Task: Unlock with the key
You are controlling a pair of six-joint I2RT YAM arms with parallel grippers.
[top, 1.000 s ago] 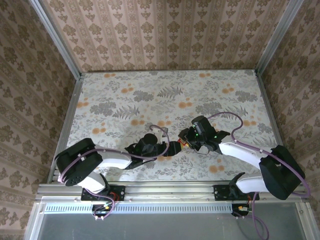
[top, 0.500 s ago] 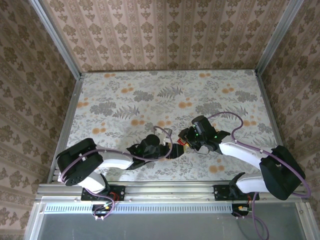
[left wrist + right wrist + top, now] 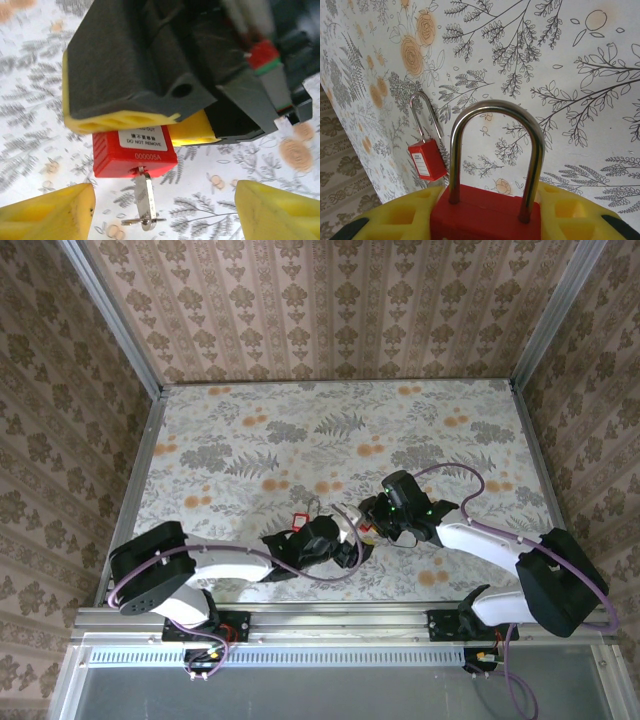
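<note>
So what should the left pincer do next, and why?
Probably ease forward and close on the key. It already sits in the padlock gripped by the right pincer, and the left pincer stands open with a finger on either side of the key, not touching it.

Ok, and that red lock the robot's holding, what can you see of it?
The red padlock has a boxy, plastic-looking body with a white label reading DO NOT REMOVE. Its shiny metal shackle looks closed, both legs in the body. A silver key sticks out of the opposite end. The right gripper pinches the body between its yellow jaws.
</note>
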